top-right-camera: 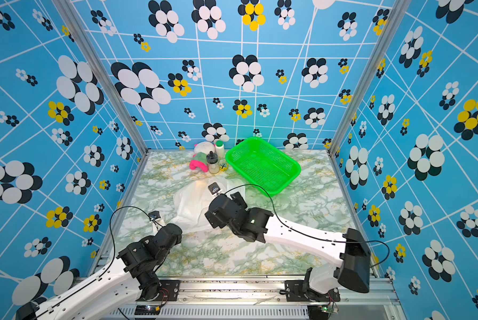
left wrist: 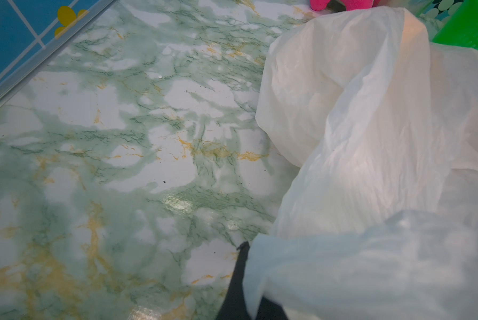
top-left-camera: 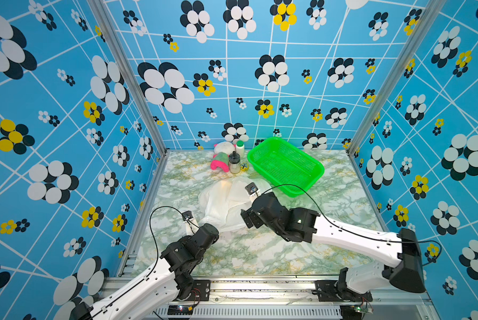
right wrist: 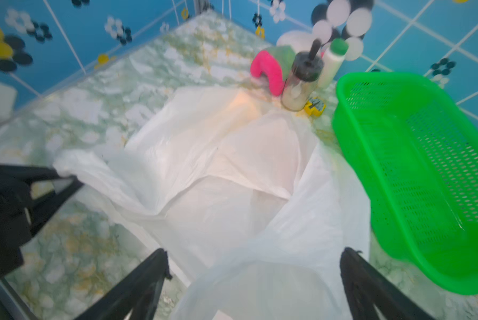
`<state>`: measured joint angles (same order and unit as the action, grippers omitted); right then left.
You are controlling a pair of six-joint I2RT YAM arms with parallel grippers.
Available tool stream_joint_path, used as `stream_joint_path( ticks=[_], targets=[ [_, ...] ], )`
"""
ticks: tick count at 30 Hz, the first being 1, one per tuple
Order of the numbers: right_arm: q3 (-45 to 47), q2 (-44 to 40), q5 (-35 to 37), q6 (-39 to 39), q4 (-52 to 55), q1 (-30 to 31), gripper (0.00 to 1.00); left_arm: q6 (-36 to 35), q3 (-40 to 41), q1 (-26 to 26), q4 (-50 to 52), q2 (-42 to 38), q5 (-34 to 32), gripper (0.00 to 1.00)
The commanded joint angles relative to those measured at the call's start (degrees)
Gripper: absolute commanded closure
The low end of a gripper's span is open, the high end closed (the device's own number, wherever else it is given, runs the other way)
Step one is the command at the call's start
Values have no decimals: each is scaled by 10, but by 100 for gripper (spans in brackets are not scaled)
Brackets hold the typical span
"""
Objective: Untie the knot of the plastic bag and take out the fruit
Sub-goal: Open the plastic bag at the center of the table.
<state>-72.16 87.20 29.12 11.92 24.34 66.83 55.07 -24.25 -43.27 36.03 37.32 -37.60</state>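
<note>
In both top views the plastic bag lies on the marble table, just beside the green basket, on the basket's side that faces the arms. From above, each wrist covers its own fingers, so the grips are not visible there.

The right wrist view gives what is missing. The right gripper has its two black fingers wide apart, and a rounded fold of the bag rises between them without being pinched. In the same view the left gripper is at the side of the bag away from the basket, and its fingers are pressed together on an edge of the film. The left wrist view shows only a dark finger, half under the film.

The bag is thin, milky white and creased. It is spread out rather flat, with loose folds. At its end away from the arms a warm orange tint shines through the film (what lies under it I cannot tell).

Just beside the basket's corner near that end stand a pink-and-white plush toy, a glass jar with a black lid, a white bottle with a green cap and a small yellow thing. It carries dark marks, too blurred to read.
</note>
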Motion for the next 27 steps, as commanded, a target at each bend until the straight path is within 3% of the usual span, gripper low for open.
stream_joint_path(
  ticks=[1, 6, 8, 12, 16, 18, 19, 20, 22, 25, 27],
  targets=[
    [-17, 37, 9, -16, 47, 1, 1, -2, 1, -3, 1, -6, -24, 100],
    [-9, 70, 43, -2, 46, -22, 2, -7, -9, -4, 13, -12, -18, 100],
    [-14, 90, 72, 10, 62, -38, 10, -6, -9, -4, 19, -19, -18, 100],
    [-10, 108, 80, 29, 61, -71, 43, -16, -10, -2, 34, -41, -19, 100],
    [-11, 102, 73, 31, 51, -76, 79, -43, -44, 7, 70, -60, -18, 93],
    [-10, 93, 65, 31, 42, -76, 96, -64, -69, 13, 83, -68, -9, 81],
    [-11, 86, 60, 30, 36, -76, 100, -75, -89, 18, 96, -71, -5, 69],
    [-10, 80, 58, 29, 30, -76, 100, -82, -109, 19, 112, -72, -5, 59],
    [-6, 59, 49, 28, 11, -77, 100, -112, -166, 23, 150, -76, -17, 28],
    [6, 23, 27, 29, -20, -76, 100, -166, -255, 25, 187, -92, -47, 13],
    [19, -5, 12, 34, -48, -76, 100, -218, -308, 25, 175, -102, -29, 10]
  ],
)
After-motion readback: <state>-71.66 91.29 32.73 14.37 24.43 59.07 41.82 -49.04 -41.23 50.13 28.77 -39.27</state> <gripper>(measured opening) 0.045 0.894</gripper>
